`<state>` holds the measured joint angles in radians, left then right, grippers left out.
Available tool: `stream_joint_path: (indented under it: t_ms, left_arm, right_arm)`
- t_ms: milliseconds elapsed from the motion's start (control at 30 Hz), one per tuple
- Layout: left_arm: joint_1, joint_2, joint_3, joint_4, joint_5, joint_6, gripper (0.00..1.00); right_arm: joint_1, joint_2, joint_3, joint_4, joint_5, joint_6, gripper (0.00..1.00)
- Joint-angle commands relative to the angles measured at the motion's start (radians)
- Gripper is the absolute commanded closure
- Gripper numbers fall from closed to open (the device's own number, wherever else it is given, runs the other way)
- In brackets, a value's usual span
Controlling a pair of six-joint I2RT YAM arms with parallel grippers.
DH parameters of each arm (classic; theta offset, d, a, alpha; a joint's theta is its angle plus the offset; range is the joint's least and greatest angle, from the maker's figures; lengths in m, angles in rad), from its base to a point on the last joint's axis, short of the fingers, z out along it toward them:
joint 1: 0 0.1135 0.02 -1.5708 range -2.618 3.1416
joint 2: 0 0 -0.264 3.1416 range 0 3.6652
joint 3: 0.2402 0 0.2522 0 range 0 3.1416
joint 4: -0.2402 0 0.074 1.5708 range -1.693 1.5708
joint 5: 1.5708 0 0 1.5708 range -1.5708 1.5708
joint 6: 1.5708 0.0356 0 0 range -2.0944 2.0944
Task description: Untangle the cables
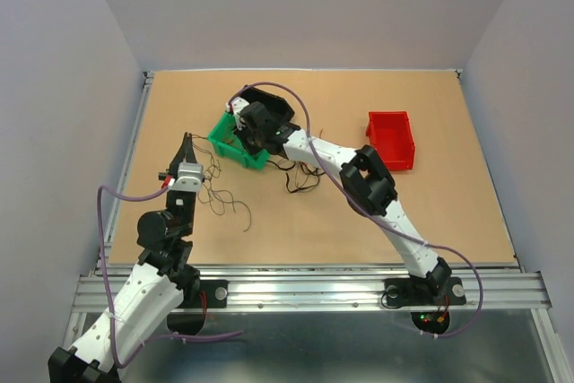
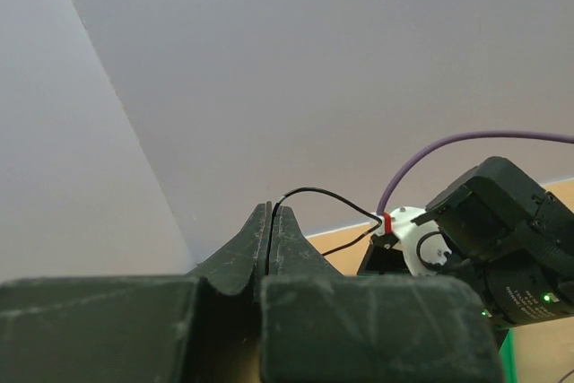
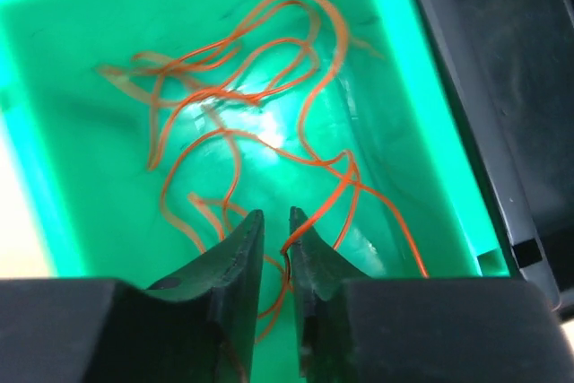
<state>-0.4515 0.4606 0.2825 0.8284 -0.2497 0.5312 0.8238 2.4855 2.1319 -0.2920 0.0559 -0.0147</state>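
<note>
Plywood desk point(image 1: 430, 221): right gripper point(image 3: 275, 217), jaws barely parted, seems to be releasing orange cables point(image 3: 260, 91) into the green bin point(image 3: 395, 60). Left gripper point(image 2: 272, 208), closed, pinches a black cable point(image 2: 327, 192), likely sorted next.

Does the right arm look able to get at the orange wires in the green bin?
Probably yes: the right arm holds its jaws slightly parted over the open green bin, close to the orange wires, nothing covering them.

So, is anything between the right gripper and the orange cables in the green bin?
Nothing visible does. The right gripper is over the open green bin with its jaws slightly apart. The orange cables lie loose on the bin floor just beyond, and one strand runs into the gap between the fingers.
</note>
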Motion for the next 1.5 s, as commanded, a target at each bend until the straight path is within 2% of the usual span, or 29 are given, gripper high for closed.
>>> stream_joint_path:
  t_ms: [0,67,167,200,267,367,567,600,733,800,1100,1467]
  left_arm:
    - [0.004,-0.022,-0.002,0.061,0.032,-0.013,1.0]
    - [0.004,-0.028,-0.003,0.061,0.03,-0.011,1.0]
    - [0.004,-0.04,-0.009,0.061,0.046,-0.013,1.0]
    - [0.005,-0.04,-0.012,0.061,0.053,-0.017,1.0]
    - [0.005,-0.033,-0.013,0.061,0.072,-0.019,1.0]
    - [0.004,-0.005,-0.006,0.06,0.073,-0.023,1.0]
    - [0.005,-0.019,-0.016,0.041,0.17,-0.037,1.0]
    - [0.004,-0.033,-0.019,0.035,0.182,-0.042,1.0]
    - [0.005,-0.048,-0.026,0.025,0.234,-0.046,1.0]
    - [0.002,-0.05,-0.028,0.017,0.245,-0.046,1.0]
    - [0.004,-0.059,-0.042,0.017,0.306,-0.045,1.0]
    - [0.004,-0.028,-0.042,0.015,0.345,-0.037,1.0]
  right_arm:
    - [0.003,-0.143,-0.013,0.007,0.038,-0.021,0.73]
    - [0.003,-0.206,-0.03,0.008,0.038,-0.002,0.69]
    - [0.005,-0.278,-0.067,0.011,0.047,0.045,0.53]
    - [0.005,-0.292,-0.093,0.013,0.051,0.062,0.44]
    - [0.003,-0.327,-0.116,0.013,0.076,0.088,0.38]
    - [0.005,-0.403,-0.208,0.011,0.108,0.131,0.37]
    - [-0.017,-0.673,-0.607,0.02,0.32,0.228,0.37]
    - [-0.052,-0.747,-0.654,0.04,0.32,0.242,0.38]
    - [-0.152,-0.867,-0.815,0.074,0.283,0.3,0.39]
    - [-0.196,-0.864,-0.852,0.079,0.275,0.308,0.39]
    - [-0.324,-0.745,-0.88,0.085,0.3,0.538,0.34]
    - [-0.322,-0.596,-0.823,0.096,0.164,0.578,0.34]
